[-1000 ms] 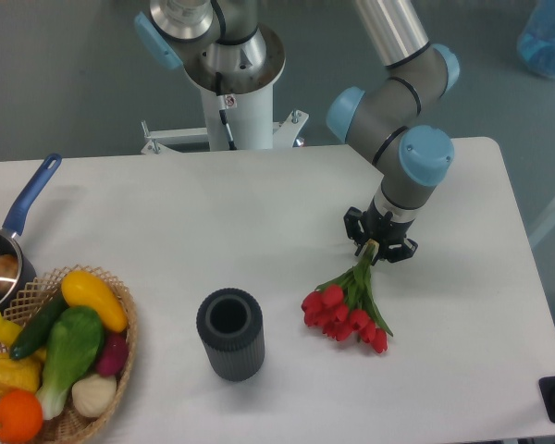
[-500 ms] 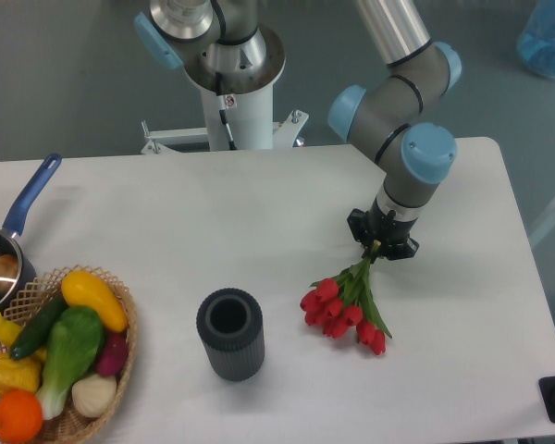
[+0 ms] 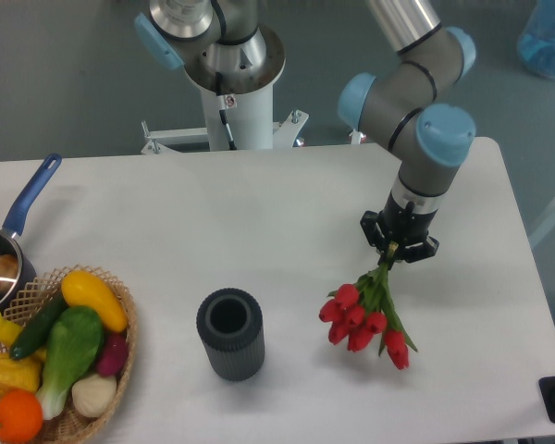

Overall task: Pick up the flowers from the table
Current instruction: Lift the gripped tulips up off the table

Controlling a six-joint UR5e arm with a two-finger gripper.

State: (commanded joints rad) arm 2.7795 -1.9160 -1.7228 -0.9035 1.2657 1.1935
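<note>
Flowers [image 3: 365,314] shifted right, end effector [image 3: 394,255] gripping stems

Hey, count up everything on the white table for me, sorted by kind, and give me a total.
Bunches of red tulips: 1, the flowers, stems held in the gripper
Dark ribbed cylinder vases: 1
Wicker baskets of vegetables: 1
Blue-handled pans: 1
Total: 4 on the table
</note>
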